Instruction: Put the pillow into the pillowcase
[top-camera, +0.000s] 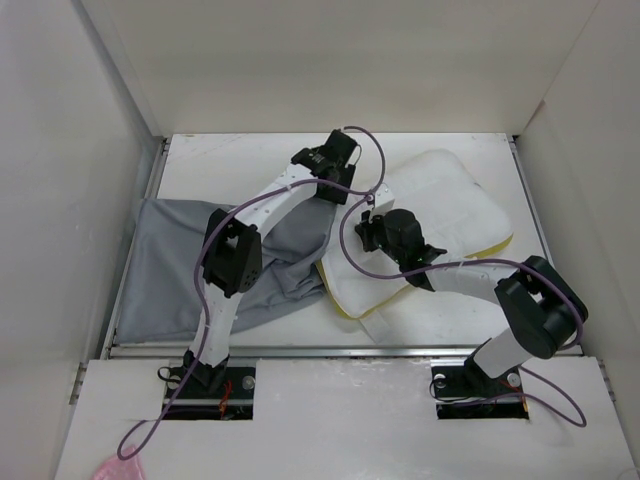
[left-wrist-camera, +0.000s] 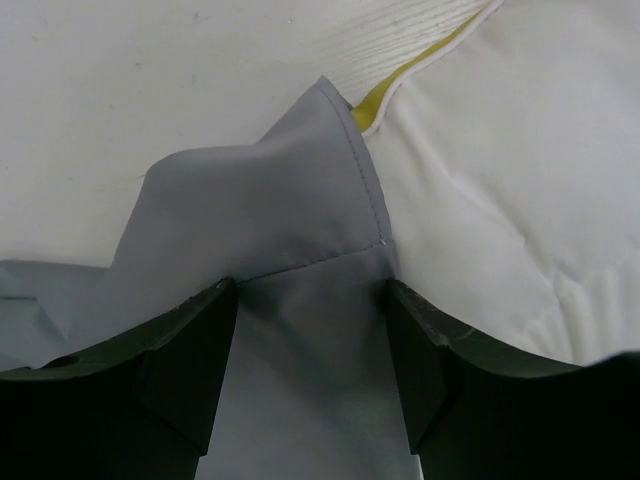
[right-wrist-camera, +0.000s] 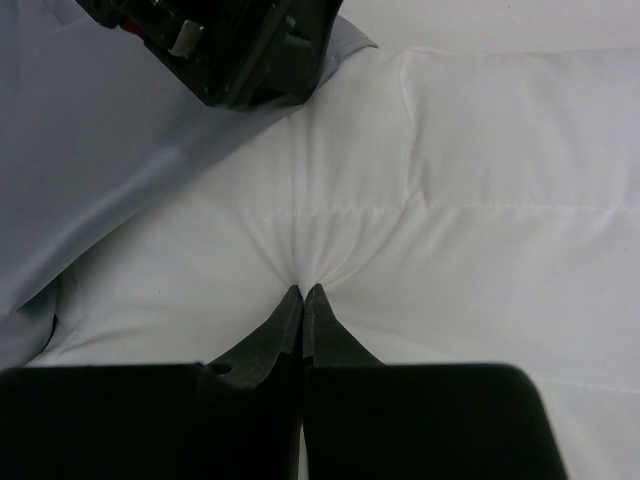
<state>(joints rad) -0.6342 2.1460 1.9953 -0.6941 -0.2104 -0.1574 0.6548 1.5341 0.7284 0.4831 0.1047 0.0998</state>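
The white pillow (top-camera: 450, 210) lies at centre right, its yellow trim (left-wrist-camera: 400, 85) showing along the edge. The grey pillowcase (top-camera: 170, 270) lies limp on the left, its right end overlapping the pillow's left end. My left gripper (top-camera: 338, 188) stands over that overlap. In the left wrist view it (left-wrist-camera: 310, 285) is open, its fingers apart, with a raised fold of pillowcase (left-wrist-camera: 270, 200) hem spanning the gap beside the pillow (left-wrist-camera: 520, 180). My right gripper (right-wrist-camera: 303, 290) is shut, pinching a puckered tuck of pillow (right-wrist-camera: 480, 200) cover. The pillowcase (right-wrist-camera: 90, 150) lies to its left.
White walls (top-camera: 60, 200) enclose the table on the left, back and right. A raised white ledge (top-camera: 330, 400) carrying both arm bases runs along the near edge. Purple cables (top-camera: 350, 250) loop over the pillow's left end. A pink object (top-camera: 118, 468) lies at the bottom left.
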